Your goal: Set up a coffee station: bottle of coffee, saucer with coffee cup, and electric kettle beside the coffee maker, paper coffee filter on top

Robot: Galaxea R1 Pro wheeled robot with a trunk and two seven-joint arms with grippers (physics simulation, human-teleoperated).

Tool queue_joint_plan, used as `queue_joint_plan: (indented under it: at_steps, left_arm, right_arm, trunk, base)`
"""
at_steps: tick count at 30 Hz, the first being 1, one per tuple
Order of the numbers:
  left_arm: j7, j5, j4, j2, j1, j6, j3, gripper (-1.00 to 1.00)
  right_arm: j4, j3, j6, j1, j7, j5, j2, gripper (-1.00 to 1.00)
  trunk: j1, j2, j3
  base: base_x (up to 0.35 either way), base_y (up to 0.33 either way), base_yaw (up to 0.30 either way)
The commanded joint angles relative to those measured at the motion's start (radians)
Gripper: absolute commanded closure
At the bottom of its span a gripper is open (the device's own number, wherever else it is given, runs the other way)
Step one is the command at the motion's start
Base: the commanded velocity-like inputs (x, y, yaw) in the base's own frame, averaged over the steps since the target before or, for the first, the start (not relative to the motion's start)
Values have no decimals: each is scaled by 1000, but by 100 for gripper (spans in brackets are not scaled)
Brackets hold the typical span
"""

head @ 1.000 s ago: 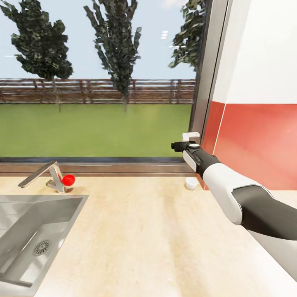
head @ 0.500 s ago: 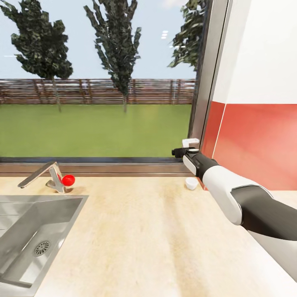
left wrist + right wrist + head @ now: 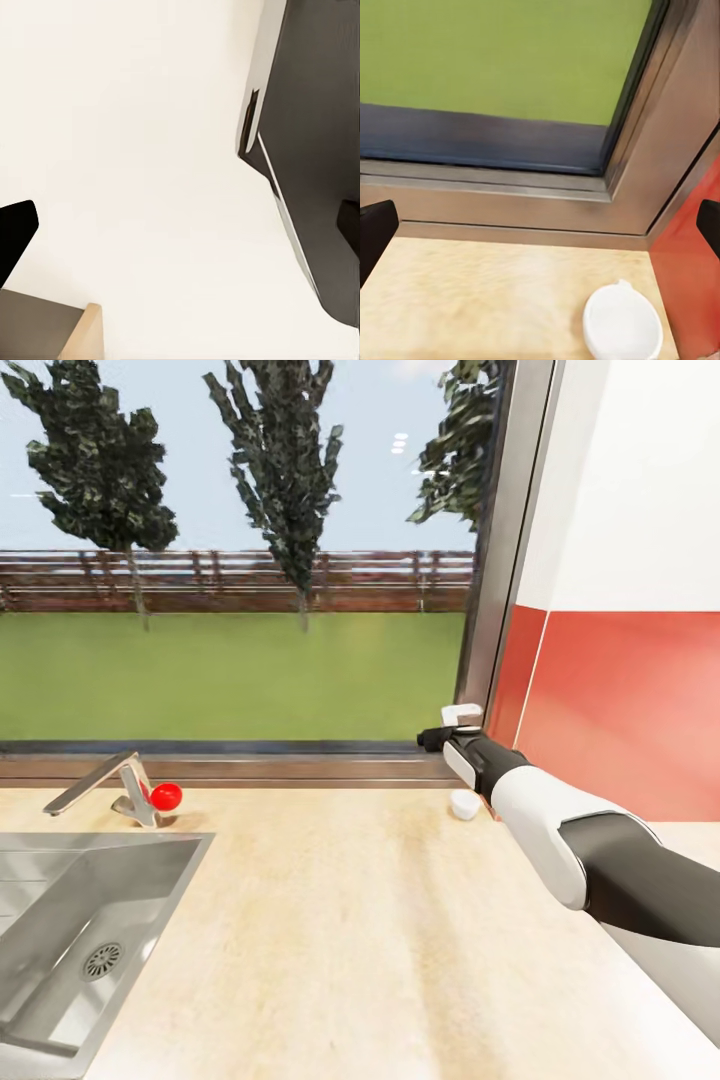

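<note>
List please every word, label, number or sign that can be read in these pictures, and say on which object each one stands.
None: no picture shows any readable text.
The small white round cup is plain.
The light tan wood-look countertop, the steel sink and the red wall panel carry no lettering.
The right gripper shows no marking.

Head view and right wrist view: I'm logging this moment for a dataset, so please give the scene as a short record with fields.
surface: light tan wood-look countertop
target: small white round cup, upright on the countertop in the corner by the red wall panel
right claw: open, empty, above the cup
sink: steel basin at left, with silver faucet
behind: window showing lawn and trees
</note>
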Motion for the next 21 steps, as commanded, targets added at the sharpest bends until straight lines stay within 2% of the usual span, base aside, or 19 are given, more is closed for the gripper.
queue_joint_plan:
  at_steps: [1, 14, 21]
  left_arm:
    - [2, -10, -1, 0, 0, 6, 8, -100]
    - [2, -11, -1, 1, 3, 24, 7, -100]
    - [2, -11, -1, 0, 4, 24, 7, -100]
  right_arm:
    - [-1, 8, 6, 0, -5, -9, 0, -100]
    - [-1, 8, 6, 3, -6, -9, 0, -100]
    - [-1, 8, 6, 3, -7, -9, 0, -100]
  trunk:
    - [1, -2, -3]
    - [1, -2, -21]
    - [1, -2, -32]
  base:
    - [0, 0, 77]
    - [0, 0, 91]
    - [0, 0, -7]
